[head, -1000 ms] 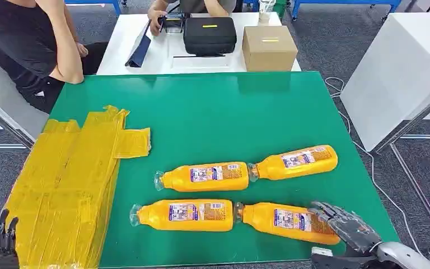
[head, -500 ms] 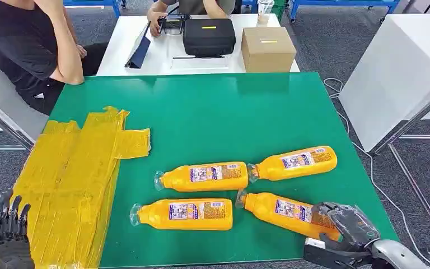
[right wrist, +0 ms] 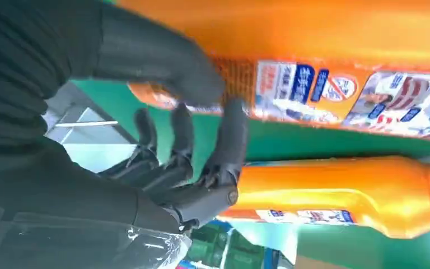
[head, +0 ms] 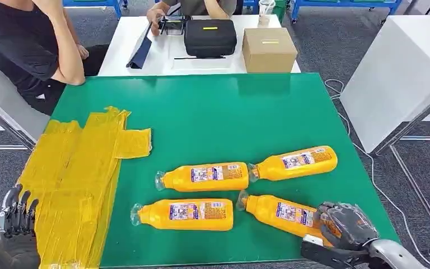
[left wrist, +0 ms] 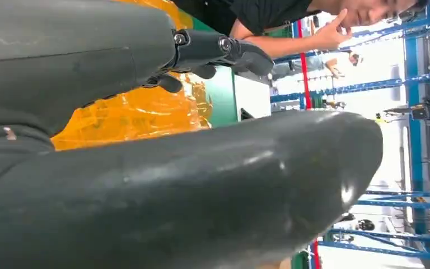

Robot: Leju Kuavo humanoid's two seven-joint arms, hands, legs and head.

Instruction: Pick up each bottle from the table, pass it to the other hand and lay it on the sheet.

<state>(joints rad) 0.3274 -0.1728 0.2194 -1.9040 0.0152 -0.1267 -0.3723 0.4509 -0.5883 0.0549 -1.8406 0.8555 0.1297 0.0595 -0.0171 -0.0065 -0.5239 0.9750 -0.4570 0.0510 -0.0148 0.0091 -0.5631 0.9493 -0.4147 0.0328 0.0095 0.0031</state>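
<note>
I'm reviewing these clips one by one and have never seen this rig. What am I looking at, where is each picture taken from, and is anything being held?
This is a humanoid robot with two silver arms ending in many-fingered hands. The wide picture comes from its head, looking down on a green table. The other two come from cameras at its wrists, turned sideways.

Four orange bottles lie on the table, and a yellow sheet covers its left part. The right hand is curled over the base of the nearest right bottle; the right wrist view shows its fingers curled at it. Whether the bottle is lifted, I cannot tell. The left hand hovers open over the sheet's near edge. A person sits at the far left corner.
</note>
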